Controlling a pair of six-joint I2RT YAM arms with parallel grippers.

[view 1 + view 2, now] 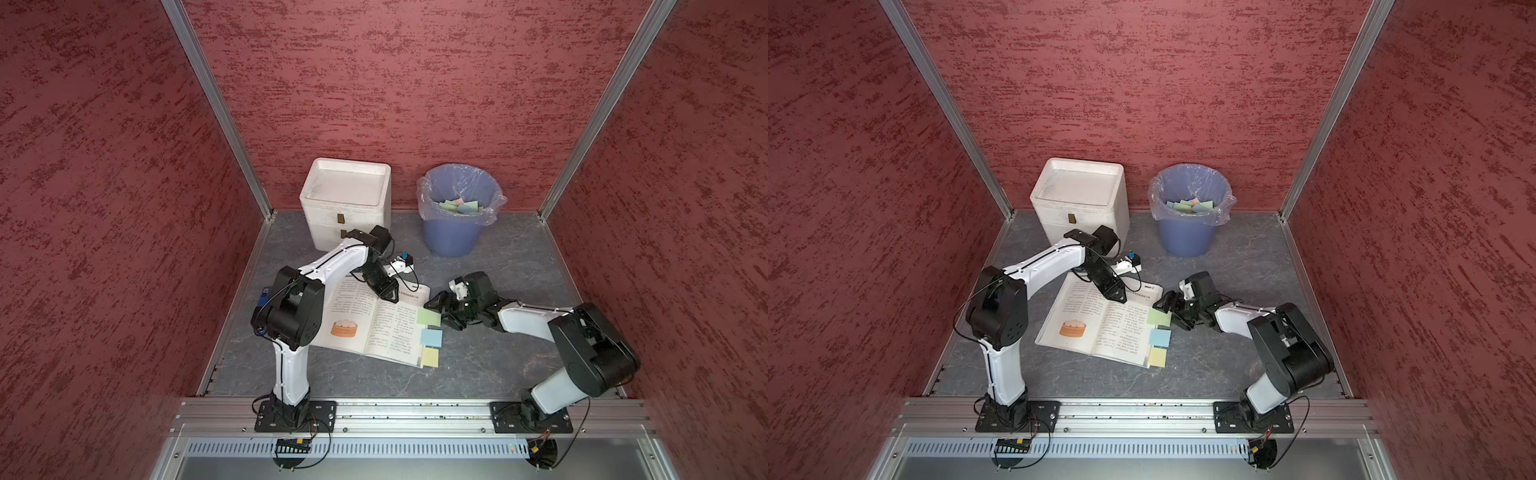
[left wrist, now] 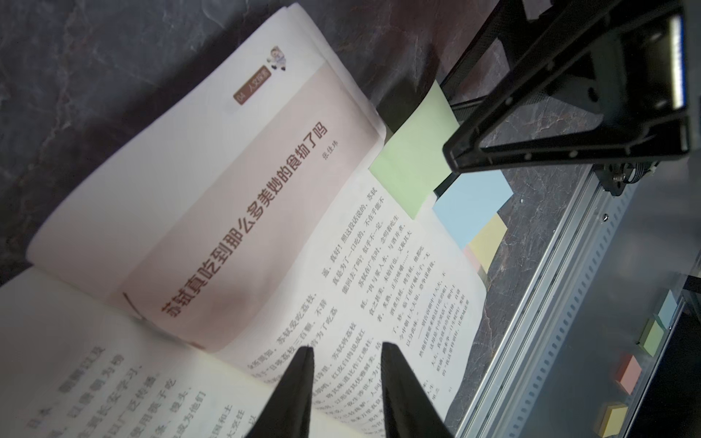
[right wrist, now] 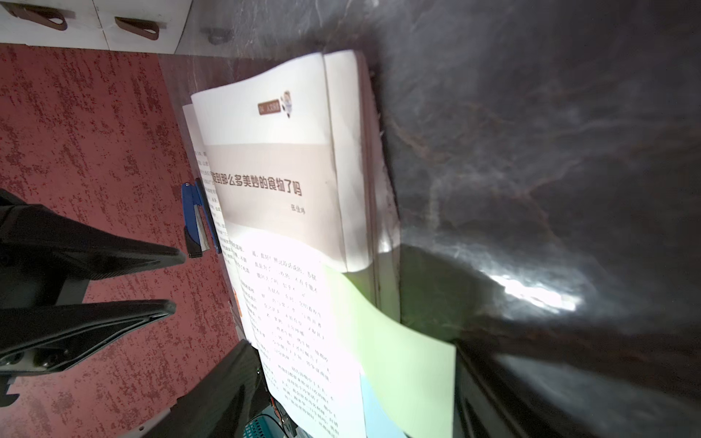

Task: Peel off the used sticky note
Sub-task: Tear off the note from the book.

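Observation:
An open book (image 1: 374, 328) lies flat on the grey table. Three sticky notes stick out past its right page edge: green (image 1: 429, 317) (image 1: 1158, 318), blue (image 1: 431, 336) and yellow (image 1: 430, 356). My left gripper (image 1: 388, 293) (image 2: 347, 349) has its tips above the page near the spine, with a narrow gap and nothing held between them. My right gripper (image 1: 442, 312) (image 3: 352, 343) stands open at the book's right edge. Its fingers lie either side of the green note (image 3: 402, 349), whose free edge curls up off the table. They are not closed on it.
A white drawer unit (image 1: 347, 199) stands at the back, and beside it a lined blue bin (image 1: 457, 232) with several discarded notes inside. Red walls enclose three sides. An aluminium rail (image 1: 415, 411) runs along the front. Spare note pads (image 2: 652, 333) sit below it.

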